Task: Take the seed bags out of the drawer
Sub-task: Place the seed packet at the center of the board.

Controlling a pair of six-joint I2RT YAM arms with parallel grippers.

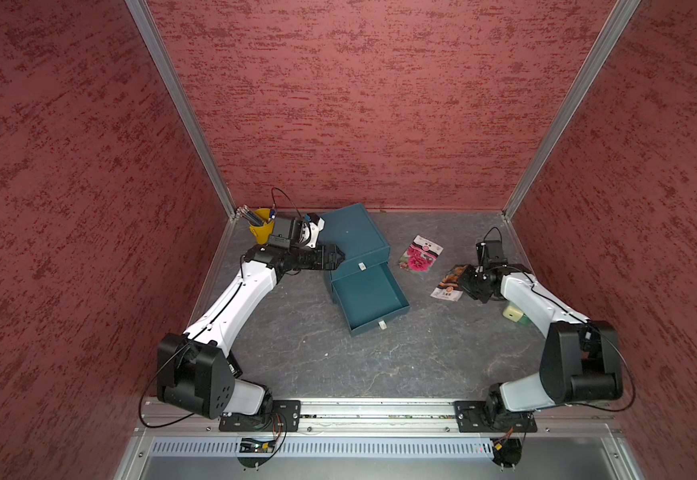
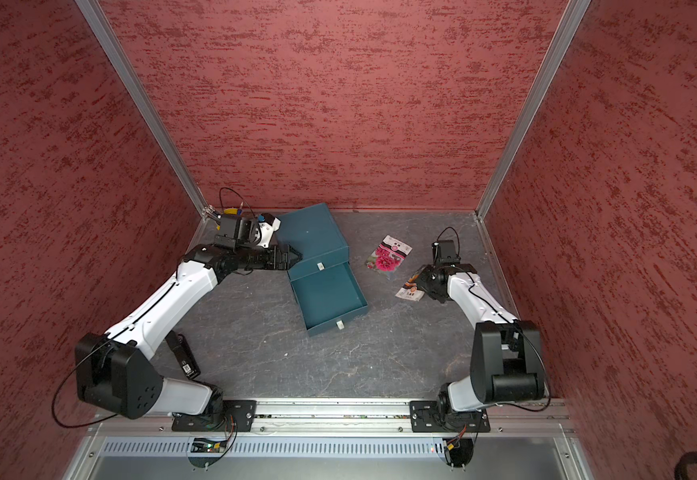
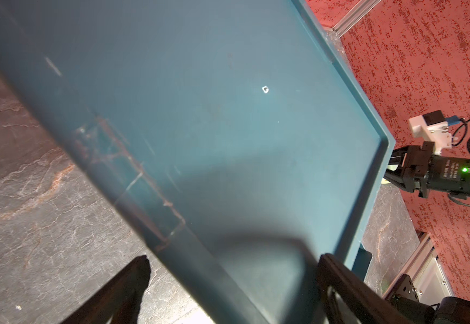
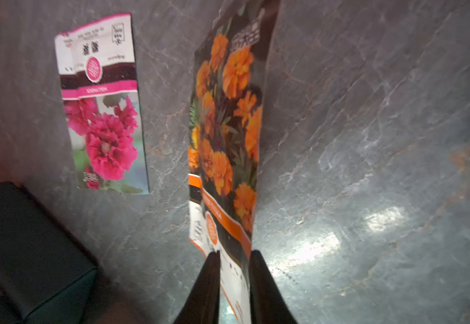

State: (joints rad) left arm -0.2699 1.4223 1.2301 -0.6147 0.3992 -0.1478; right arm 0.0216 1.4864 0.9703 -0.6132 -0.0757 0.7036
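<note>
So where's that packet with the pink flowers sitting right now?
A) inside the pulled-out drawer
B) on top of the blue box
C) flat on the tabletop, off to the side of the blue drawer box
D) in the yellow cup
C: in both top views the pink-flower packet lies flat on the grey tabletop, apart from the blue box, and the open drawer shows only its bare floor.

I count one pink-flowered seed bag [image 1: 421,257] and one orange marigold seed bag [image 1: 448,282], so two in view. One teal drawer box [image 1: 353,232] has two drawers, an upper drawer [image 1: 374,262] and a lower drawer [image 1: 369,297], and two pull tabs [image 1: 382,325]. There is one yellow cup [image 1: 261,233] of pencils [image 1: 249,215], too bunched to count, and one pale block [image 1: 513,312]. I have two claws: left claw [image 1: 339,254], right claw [image 4: 235,255].
</note>
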